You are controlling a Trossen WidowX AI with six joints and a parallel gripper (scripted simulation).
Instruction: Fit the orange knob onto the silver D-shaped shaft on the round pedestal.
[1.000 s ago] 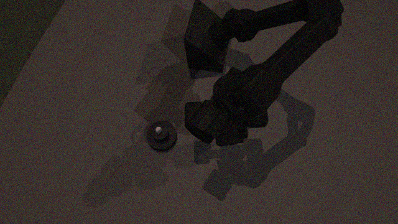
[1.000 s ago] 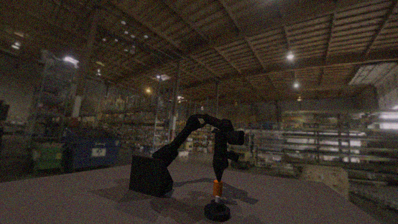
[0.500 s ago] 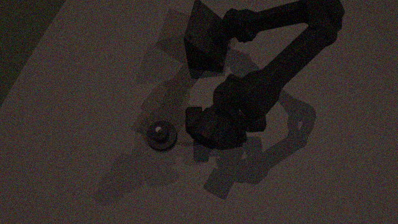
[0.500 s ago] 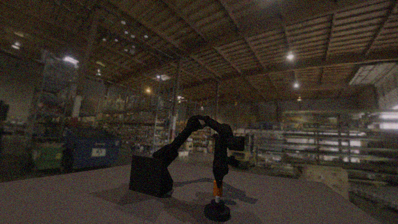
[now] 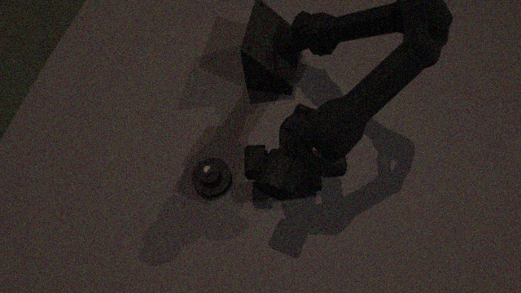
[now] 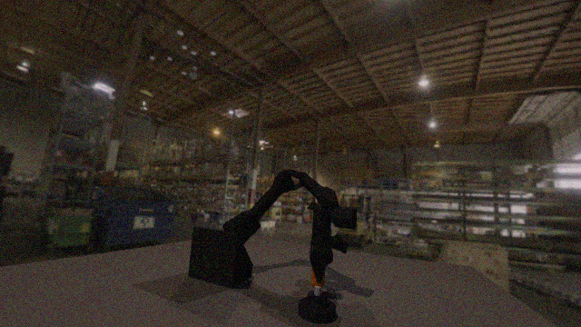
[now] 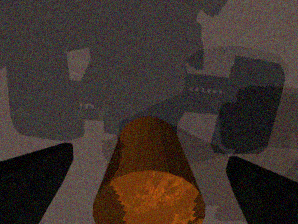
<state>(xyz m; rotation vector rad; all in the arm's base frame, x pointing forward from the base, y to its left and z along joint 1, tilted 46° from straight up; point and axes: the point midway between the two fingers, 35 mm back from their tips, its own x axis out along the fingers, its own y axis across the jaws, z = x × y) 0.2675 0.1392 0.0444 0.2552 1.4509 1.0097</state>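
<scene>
The orange knob (image 7: 159, 197) (image 6: 314, 278) stands between my open fingertips in the wrist view, its near round face toward the camera. It seems upright; its underside and hole are hidden. My gripper (image 7: 151, 158) (image 6: 320, 278) points down around the knob, with gaps on both sides of it. In the top view the arm hides the knob and fingertips. The dark round pedestal (image 5: 225, 188) (image 6: 317, 311) stands to the left of the gripper in the top view. Its silver shaft (image 5: 207, 168) (image 6: 317, 291) sticks up bare; the flat side cannot be made out.
The arm's dark base (image 5: 269, 53) (image 6: 215, 256) stands on the pale table (image 5: 102, 163) (image 6: 136, 268), behind the pedestal and to the left in the exterior view. The table's edge runs along the upper left in the top view. The light is dim, with broad arm shadows.
</scene>
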